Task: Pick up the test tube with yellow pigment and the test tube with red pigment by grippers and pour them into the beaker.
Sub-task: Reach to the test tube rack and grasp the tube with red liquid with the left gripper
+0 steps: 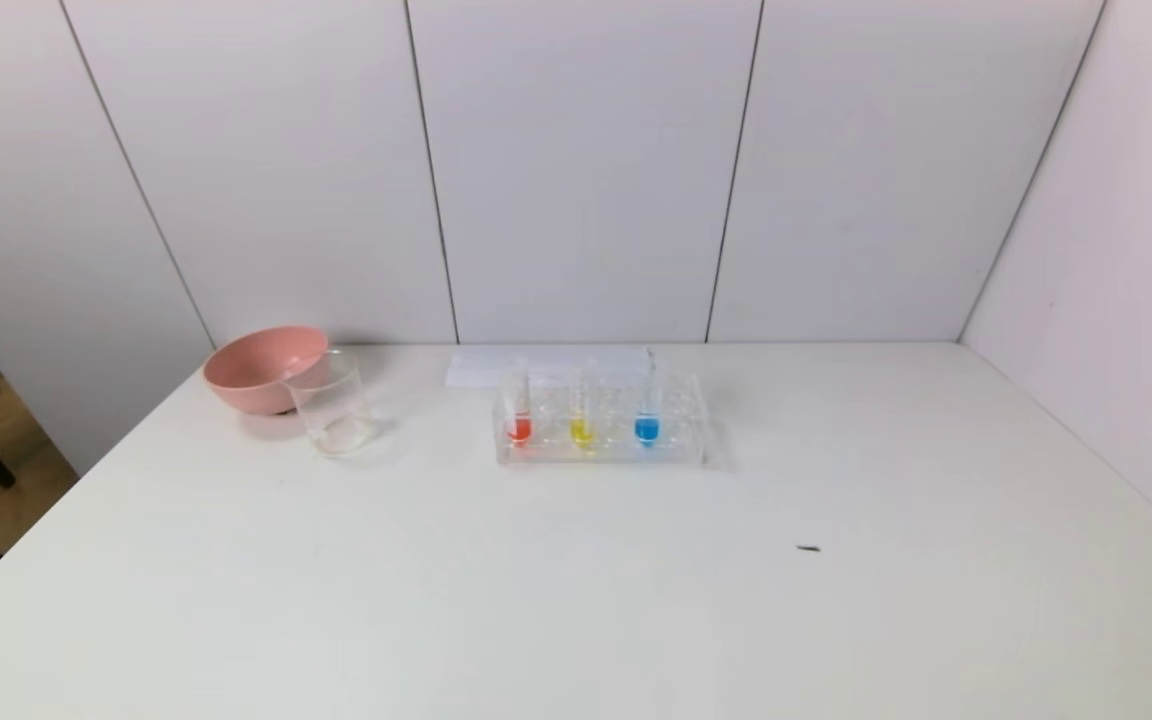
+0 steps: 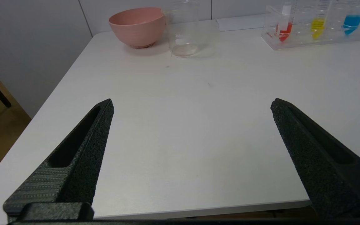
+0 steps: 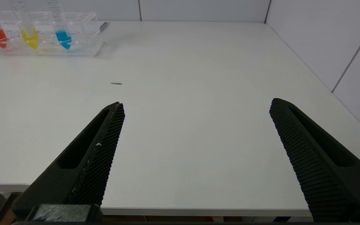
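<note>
The test tube with red pigment [image 1: 518, 412] and the test tube with yellow pigment [image 1: 581, 412] stand upright in a clear rack [image 1: 681, 452] at the table's back centre. The clear beaker [image 1: 331, 405] stands to their left, in front of the pink bowl. Neither arm shows in the head view. My left gripper [image 2: 192, 104] hangs open over the table's near left edge, nothing between its fingers; the beaker [image 2: 184, 29], red tube [image 2: 283, 29] and yellow tube [image 2: 317, 26] lie far ahead. My right gripper [image 3: 196, 104] is open and empty at the near right edge.
A pink bowl [image 1: 261, 368] sits at the back left, touching the beaker's far side in view. A blue-liquid tube [image 1: 647, 410] shares the rack. A white paper [image 1: 476, 368] lies behind the rack. A small dark speck [image 1: 808, 548] lies on the white table [image 1: 576, 600]. Walls close in behind and right.
</note>
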Action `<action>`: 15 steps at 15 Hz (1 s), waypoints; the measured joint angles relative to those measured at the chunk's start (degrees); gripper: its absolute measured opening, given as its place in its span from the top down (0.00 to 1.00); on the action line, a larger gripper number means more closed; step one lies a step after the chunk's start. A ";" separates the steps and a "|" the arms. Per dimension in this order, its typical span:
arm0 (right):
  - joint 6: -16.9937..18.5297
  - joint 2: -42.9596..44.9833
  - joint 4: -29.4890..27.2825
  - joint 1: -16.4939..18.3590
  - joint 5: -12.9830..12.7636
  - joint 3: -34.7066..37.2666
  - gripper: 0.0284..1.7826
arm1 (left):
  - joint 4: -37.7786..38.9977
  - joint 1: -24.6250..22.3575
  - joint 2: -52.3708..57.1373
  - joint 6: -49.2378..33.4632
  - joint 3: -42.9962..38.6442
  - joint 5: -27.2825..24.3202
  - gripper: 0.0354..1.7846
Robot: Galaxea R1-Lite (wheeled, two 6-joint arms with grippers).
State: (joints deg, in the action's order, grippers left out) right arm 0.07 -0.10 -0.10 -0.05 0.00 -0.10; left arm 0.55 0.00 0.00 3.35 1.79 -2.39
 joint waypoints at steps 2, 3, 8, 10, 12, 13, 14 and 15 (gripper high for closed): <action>0.00 0.00 0.00 0.00 0.00 0.00 0.05 | -0.60 0.00 0.00 0.04 1.21 -0.56 0.01; -0.02 0.00 0.00 0.00 0.00 0.00 0.05 | -1.23 0.00 0.00 0.06 2.04 -0.67 0.01; 0.00 0.00 0.00 0.00 0.00 0.00 0.05 | -10.08 0.00 -0.79 0.11 10.61 -4.55 0.01; 0.00 0.00 0.00 0.02 0.00 0.00 0.05 | -10.36 0.00 -3.27 0.06 13.20 -5.18 0.01; -0.02 0.00 0.00 0.00 0.00 0.00 0.05 | -10.13 0.02 -6.69 0.02 15.70 -5.33 0.01; -0.02 0.00 0.00 0.00 0.00 0.00 0.05 | -10.02 0.07 -8.97 0.00 17.19 -5.49 0.01; -0.02 0.00 0.00 0.00 0.00 0.00 0.05 | -9.67 0.07 -11.35 -0.02 18.57 -5.55 0.01; 0.00 0.00 0.00 0.02 0.00 0.00 0.05 | -9.01 0.07 -14.25 -0.02 20.07 -5.60 0.01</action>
State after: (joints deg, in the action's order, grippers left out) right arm 0.07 -0.10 -0.10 -0.02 0.00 -0.10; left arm -8.46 0.07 -14.25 3.33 21.86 -7.98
